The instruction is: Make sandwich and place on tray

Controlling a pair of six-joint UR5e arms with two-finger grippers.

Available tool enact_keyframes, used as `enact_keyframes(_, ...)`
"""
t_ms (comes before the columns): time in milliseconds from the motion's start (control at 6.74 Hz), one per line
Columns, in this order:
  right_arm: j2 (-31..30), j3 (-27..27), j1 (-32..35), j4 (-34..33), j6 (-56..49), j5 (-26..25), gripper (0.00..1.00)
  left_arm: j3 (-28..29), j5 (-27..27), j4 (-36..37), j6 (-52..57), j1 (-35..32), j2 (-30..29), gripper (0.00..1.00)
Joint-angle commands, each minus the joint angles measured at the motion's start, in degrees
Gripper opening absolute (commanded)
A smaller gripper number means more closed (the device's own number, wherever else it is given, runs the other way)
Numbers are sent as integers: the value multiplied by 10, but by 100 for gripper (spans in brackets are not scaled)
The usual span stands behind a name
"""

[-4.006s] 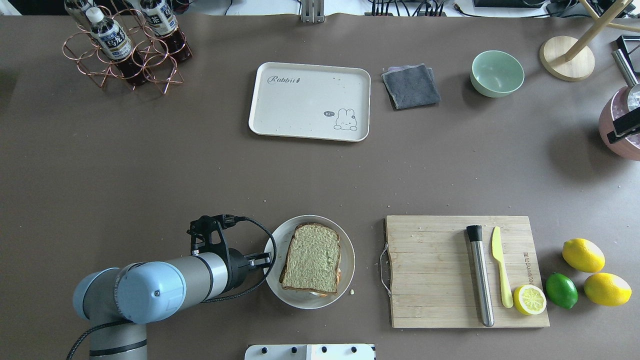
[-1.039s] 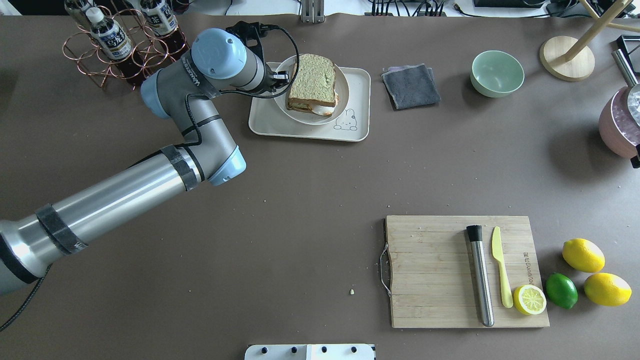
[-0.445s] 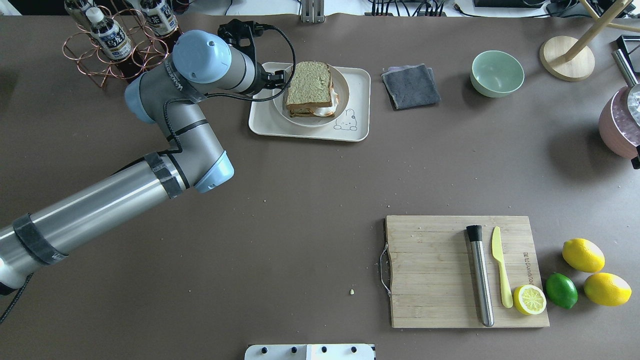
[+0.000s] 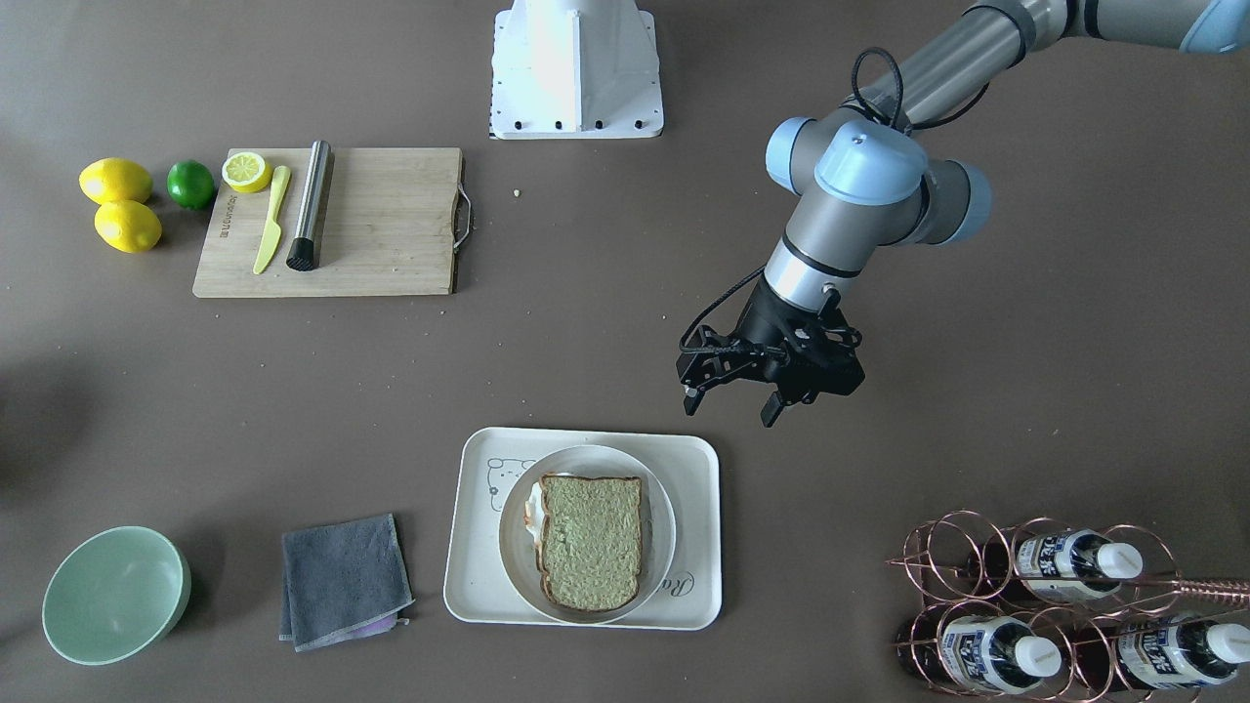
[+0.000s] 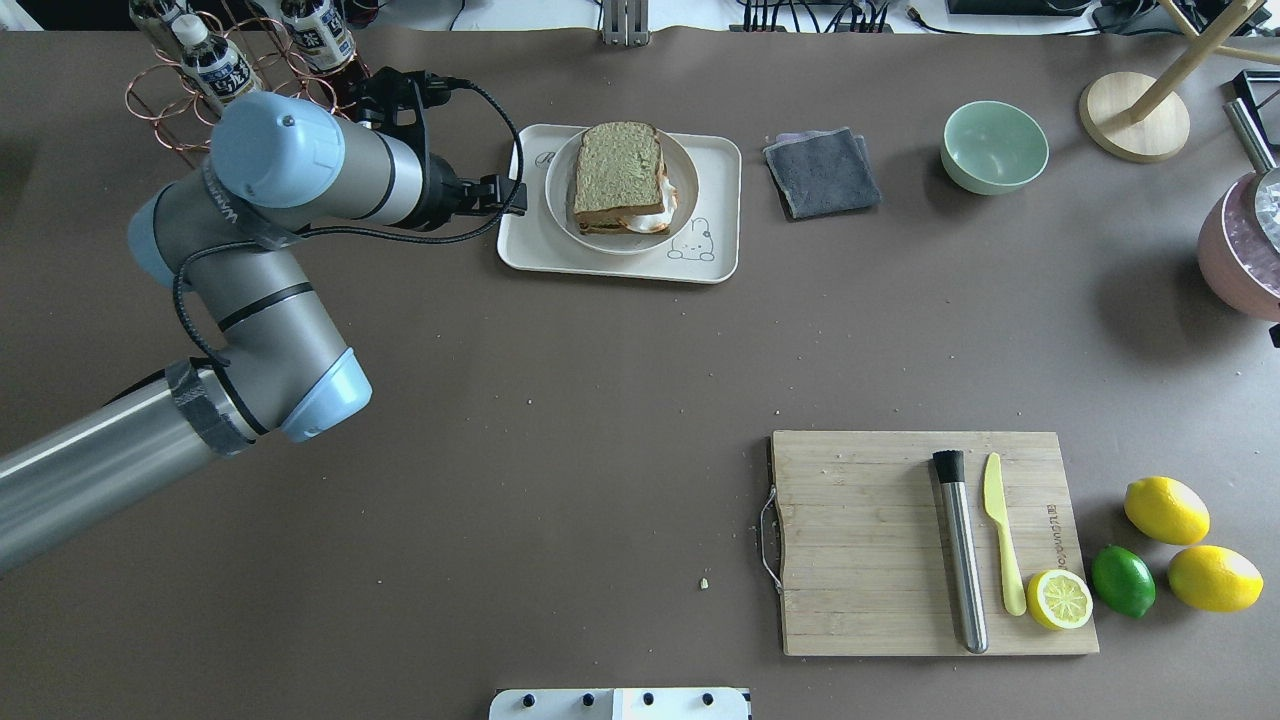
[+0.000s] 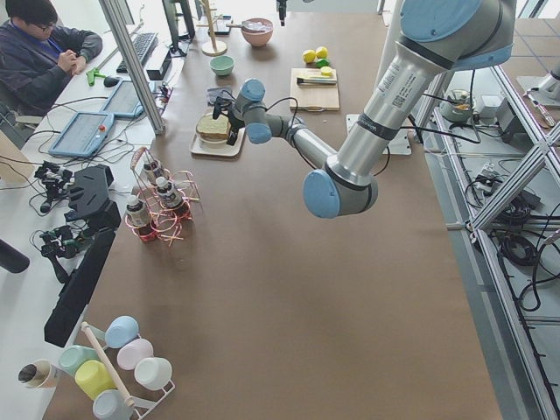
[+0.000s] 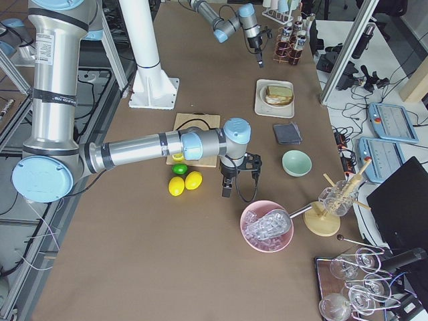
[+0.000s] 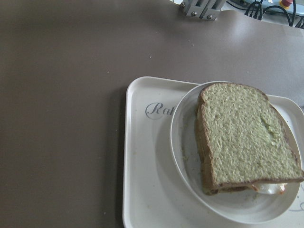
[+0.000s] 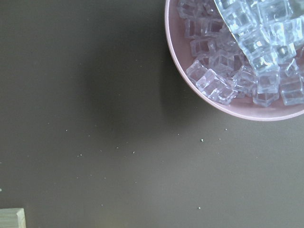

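The sandwich, greenish-tan bread with white egg showing at its edge, lies on a round white plate. The plate stands on the cream tray at the far middle of the table. The sandwich, plate and tray also show in the front view. The left wrist view shows the sandwich on the tray. My left gripper is open and empty, just off the tray's left edge. My right gripper hangs near the pink bowl, open and empty.
A copper bottle rack stands close behind my left arm. A grey cloth and a green bowl lie right of the tray. A cutting board holds a muddler, a knife and a lemon half. A pink bowl of ice is at the right.
My left gripper carried the plate with the sandwich from the near table onto the tray, let go of it, and has drawn back to the left.
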Motion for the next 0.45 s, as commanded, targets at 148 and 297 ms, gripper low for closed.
enact_keyframes(148,-5,0,33,0,-2,-4,100,-223,-81,97,114,-77,212,97)
enact_keyframes(297,-13,0,52,-1,-31,-5,100,-234,-135,98,207,-142,268,97)
